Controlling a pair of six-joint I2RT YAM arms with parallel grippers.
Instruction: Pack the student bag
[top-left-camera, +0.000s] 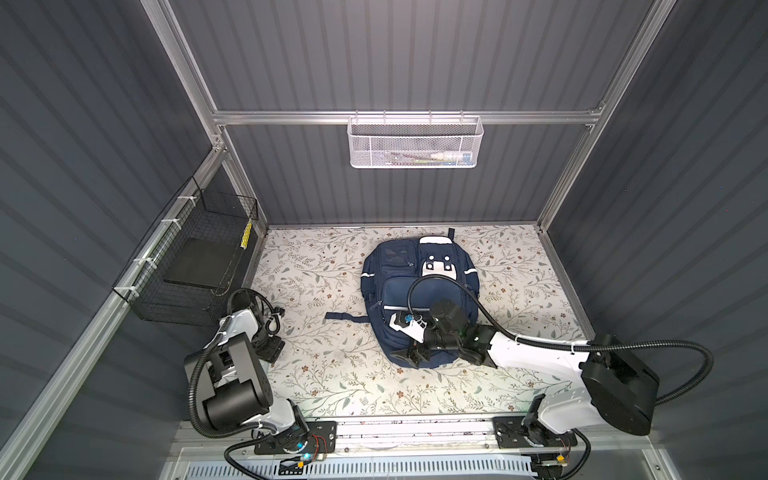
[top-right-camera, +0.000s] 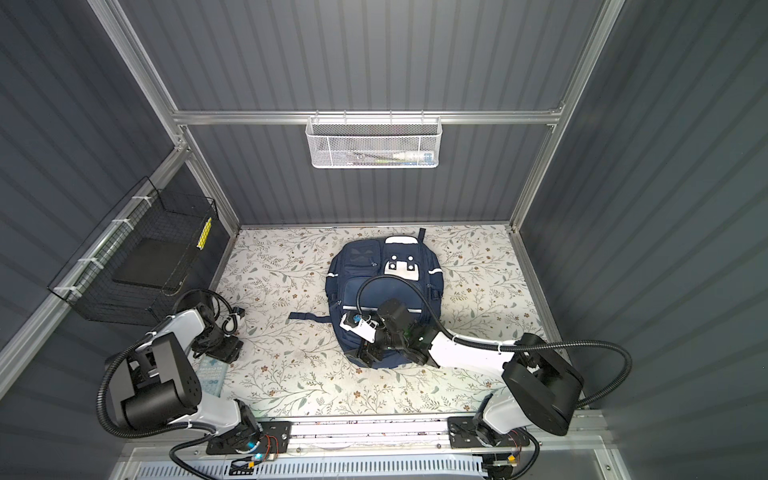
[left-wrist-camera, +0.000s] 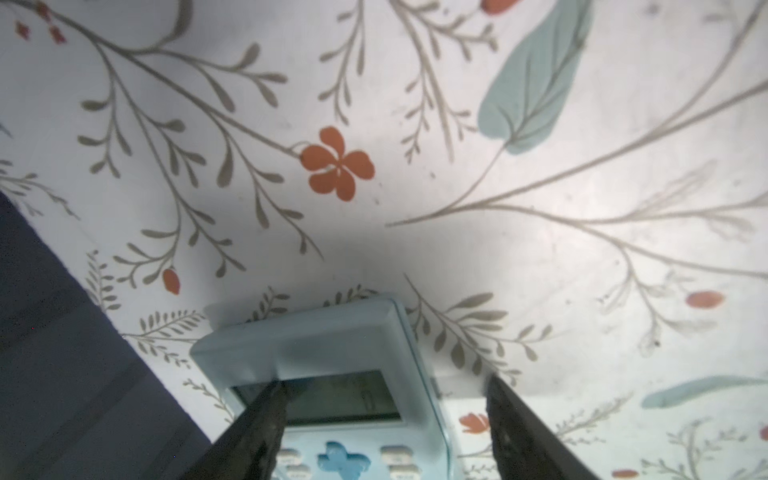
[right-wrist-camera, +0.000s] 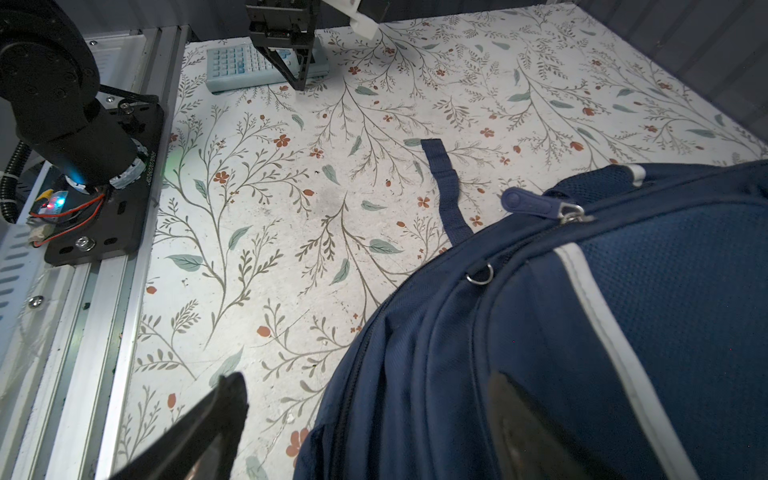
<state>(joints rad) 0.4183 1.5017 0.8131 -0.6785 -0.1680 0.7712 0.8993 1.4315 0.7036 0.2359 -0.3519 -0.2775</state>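
Observation:
The student bag (top-left-camera: 399, 266) (top-right-camera: 361, 257) lies flat in the middle of the floral table, navy with white patches. My right gripper (top-left-camera: 409, 353) (top-right-camera: 365, 353) (right-wrist-camera: 368, 380) hovers open over the bag's near end (right-wrist-camera: 623, 291), one finger above the fabric and one above the table. A zip pull (right-wrist-camera: 528, 201) and a loose strap (right-wrist-camera: 444, 183) show on that side. My left gripper (left-wrist-camera: 384, 382) (top-right-camera: 217, 358) (right-wrist-camera: 297, 81) stands open astride the screen end of a light-blue calculator (left-wrist-camera: 332, 345) (top-right-camera: 210, 376) (right-wrist-camera: 249, 66). One finger crosses its screen; the other stands clear of its edge.
A black wire basket (top-left-camera: 195, 257) holding a dark flat slab hangs on the left wall. A white mesh basket (top-left-camera: 415, 143) with pens hangs on the back rail. The arm bases sit on the metal rail (top-left-camera: 411, 432) along the near edge.

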